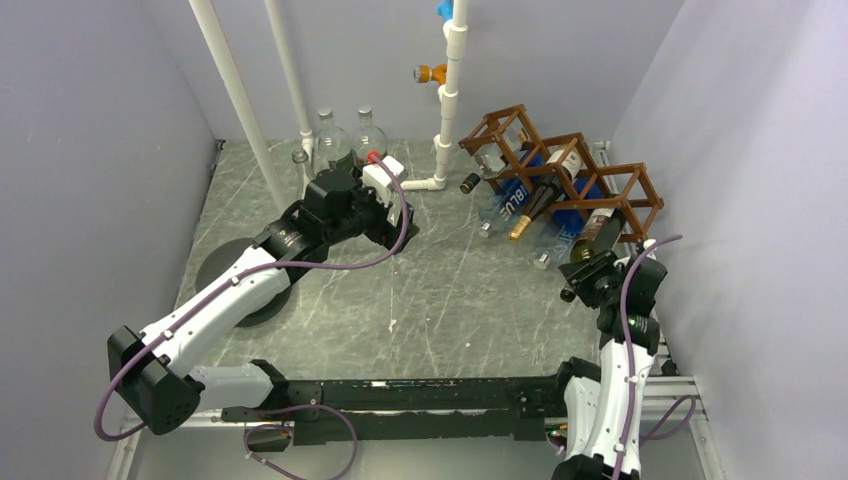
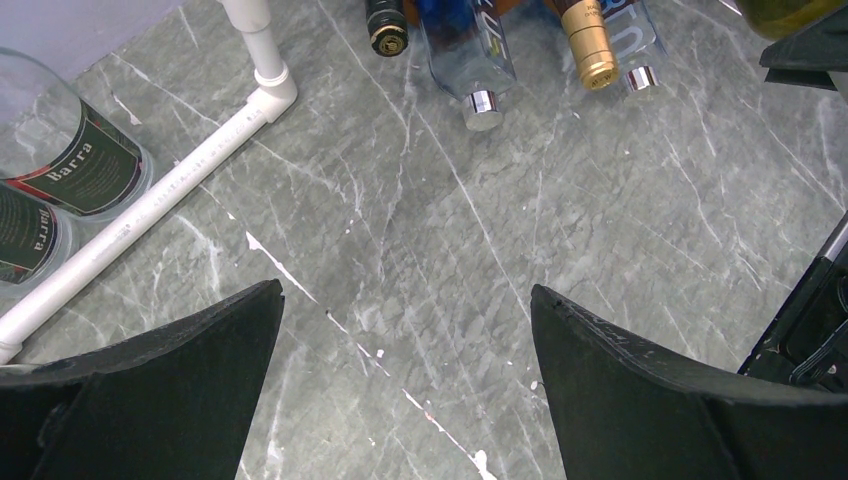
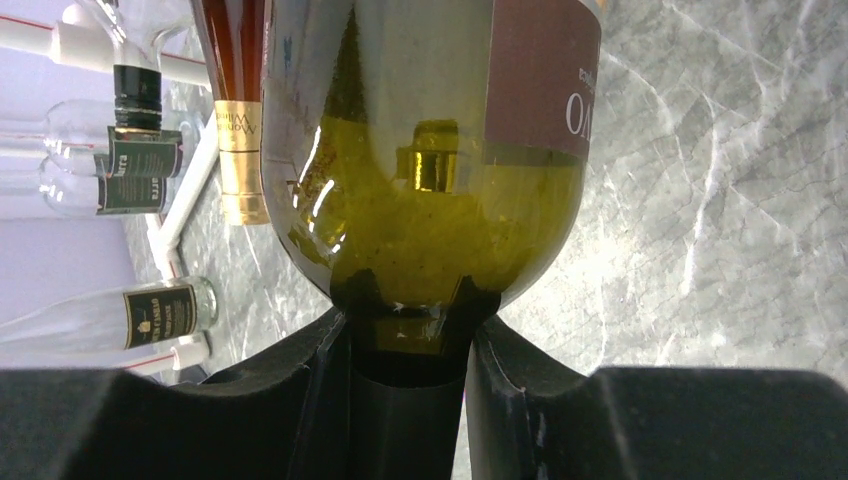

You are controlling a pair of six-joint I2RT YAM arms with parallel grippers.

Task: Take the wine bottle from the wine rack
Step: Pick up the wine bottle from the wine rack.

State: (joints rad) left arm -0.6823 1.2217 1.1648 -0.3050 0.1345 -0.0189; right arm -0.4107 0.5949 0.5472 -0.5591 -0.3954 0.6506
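**Top view.** Entry one: wine rack (image 1: 565, 165), a brown lattice at the far right of the table (image 1: 440, 290). Several bottles lie in it with their necks toward the arms. Entry two: green wine bottle (image 1: 597, 235), at the rack's near-right cell, its neck slanting down to the right gripper (image 1: 583, 275). Entry three: the left gripper (image 1: 390, 215), mid-table and well apart from the rack.

**Left wrist view.** You see both fingers spread wide over bare table, with nothing between them. A white pipe (image 2: 150, 210) and two labelled clear bottles (image 2: 75, 165) are at the left.

**Right wrist view.** Your right fingers are clamped on the green bottle's neck, just below its shoulder. A gold-foiled bottle (image 3: 240, 150) lies just beside it.
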